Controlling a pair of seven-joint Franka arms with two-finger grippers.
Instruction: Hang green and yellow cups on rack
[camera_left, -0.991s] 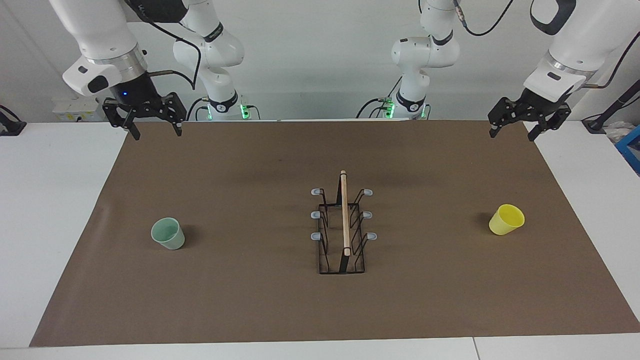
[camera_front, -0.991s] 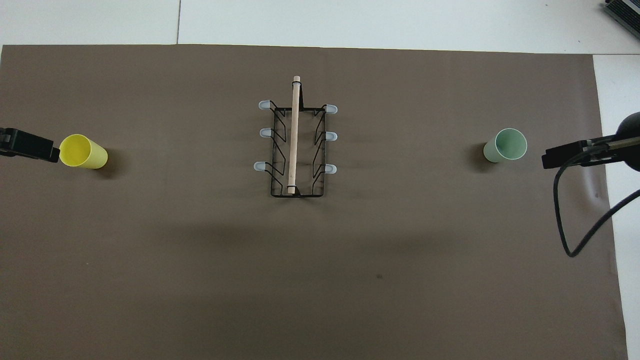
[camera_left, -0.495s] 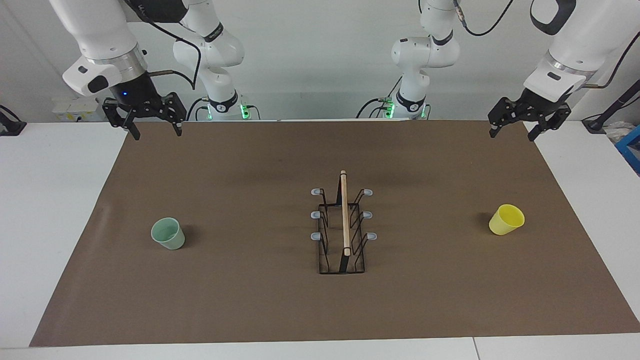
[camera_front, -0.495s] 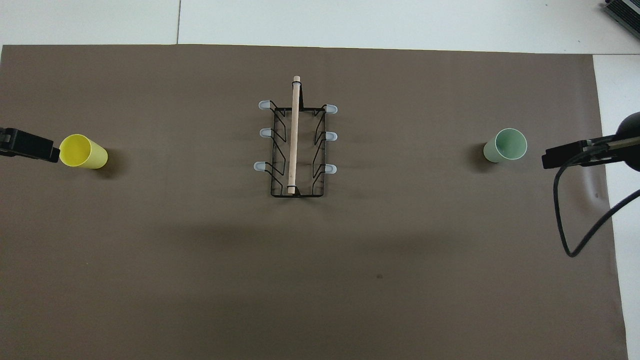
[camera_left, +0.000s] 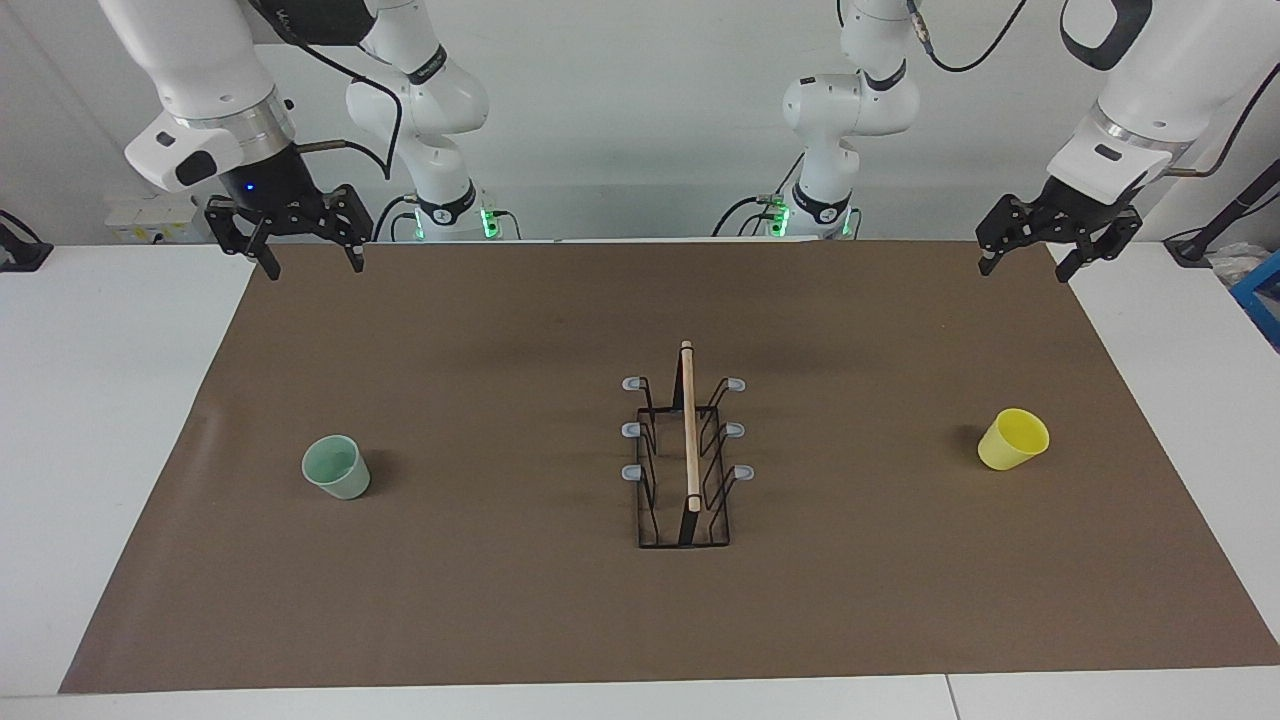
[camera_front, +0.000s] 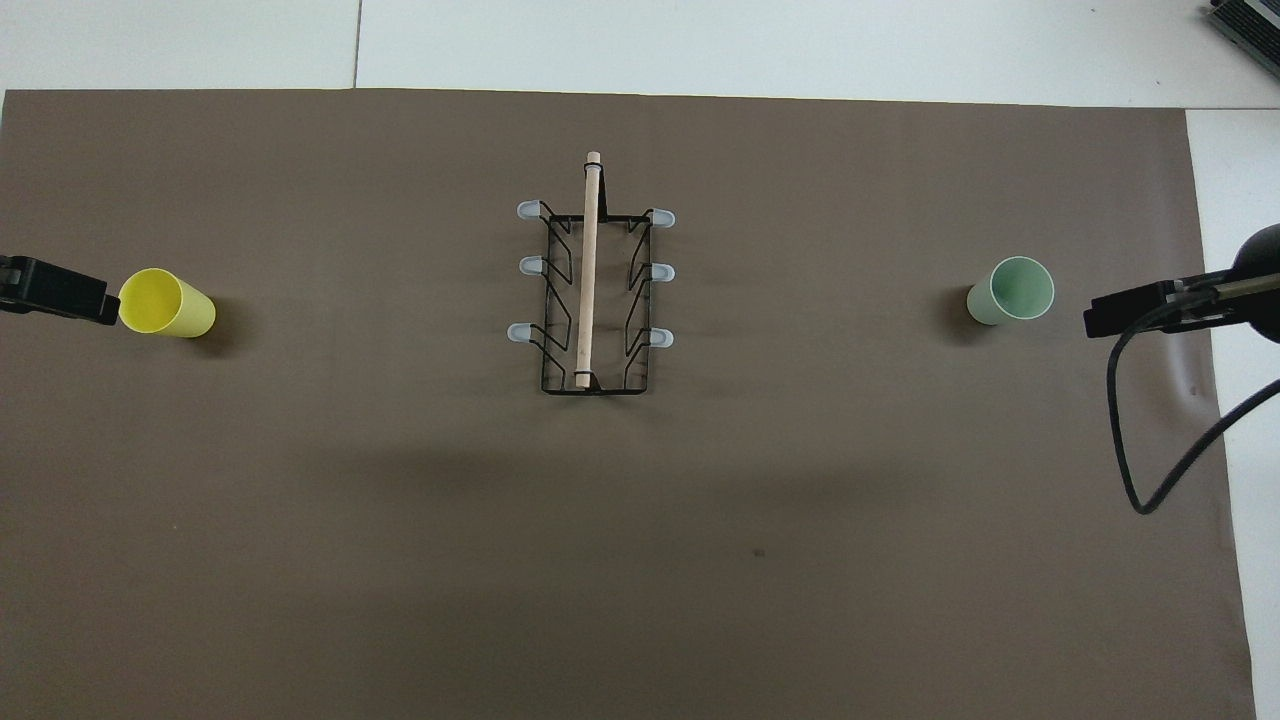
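Overhead crops both arms to edge slivers; left gripper (camera_left: 1030, 264) and right gripper (camera_left: 310, 258) jaws released, rack (camera_left: 686, 450) unobstructed between cups.

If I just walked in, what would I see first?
The black wire rack stands in the middle of the brown mat. A yellow cup sits toward the left arm's end and a green cup toward the right arm's end. Both grippers, left and right, hang open at the mat's corners nearest the robots.
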